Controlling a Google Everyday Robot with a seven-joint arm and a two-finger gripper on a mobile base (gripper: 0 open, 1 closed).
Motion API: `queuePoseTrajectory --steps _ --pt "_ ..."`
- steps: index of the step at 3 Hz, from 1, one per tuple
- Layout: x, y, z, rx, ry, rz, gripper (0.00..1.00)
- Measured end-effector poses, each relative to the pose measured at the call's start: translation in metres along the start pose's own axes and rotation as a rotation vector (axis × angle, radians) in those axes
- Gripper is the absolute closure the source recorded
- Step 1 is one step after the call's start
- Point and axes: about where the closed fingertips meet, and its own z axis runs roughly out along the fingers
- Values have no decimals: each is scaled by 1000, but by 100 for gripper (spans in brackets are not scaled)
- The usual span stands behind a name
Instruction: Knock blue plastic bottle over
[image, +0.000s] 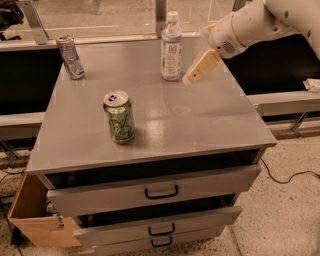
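The blue plastic bottle (171, 47) stands upright at the back middle of the grey cabinet top (210, 120). It is clear and pale bluish with a white cap and a white-and-blue label. My gripper (196, 71) hangs from the white arm that comes in from the upper right. It sits just right of the bottle at the height of its lower half, a small gap away from it.
A green soda can (119, 117) stands front left on the top. A silver-blue slim can (70, 56) stands at the back left corner. Below are drawers, slightly pulled out (160, 191). A cardboard box (37, 220) sits on the floor at left.
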Motion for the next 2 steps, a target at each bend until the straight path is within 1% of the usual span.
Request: queuePoseTrajectory --steps 1,2 --pt "-7 -18 31 5 -71 53 0" --pt "-16 -17 57 -21 -140 109 0"
